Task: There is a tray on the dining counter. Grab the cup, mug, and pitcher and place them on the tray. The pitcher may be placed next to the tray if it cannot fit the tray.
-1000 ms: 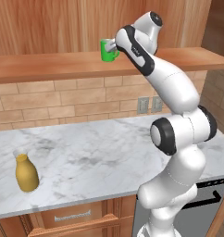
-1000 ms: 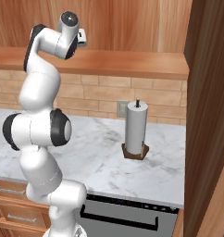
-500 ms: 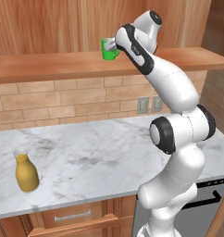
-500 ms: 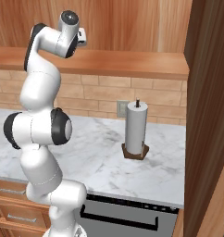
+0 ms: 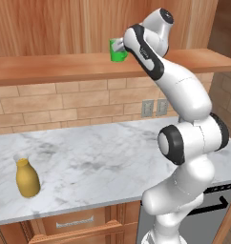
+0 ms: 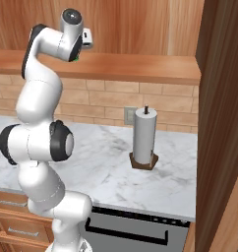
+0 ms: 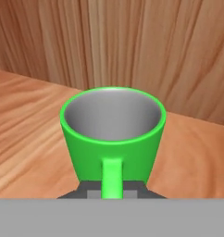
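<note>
The bright green mug [image 7: 113, 134] is held upright just above a high wooden shelf [image 5: 50, 66], its handle turned toward my hand. My gripper [image 7: 112, 192] is shut on that handle, a dark fingertip [image 7: 88, 192] on either side of it. In the left base view the mug [image 5: 118, 50] sits at the end of my raised arm, with the gripper [image 5: 123, 46] against its right side. The mustard-yellow pitcher [image 5: 27, 177] stands upright at the left of the marble counter below, far from the gripper. The cup, the tray and the dining counter are out of view.
A marble counter [image 5: 89, 162] with wooden drawers runs under the shelf, backed by a brick wall. A paper towel holder [image 6: 144, 140] stands on it to the right. A tall wooden panel [image 6: 222, 123] closes the far right. A wood wall rises right behind the mug.
The jaws have closed on the mug's handle. The arm and the mug have moved up a little from the shelf.
</note>
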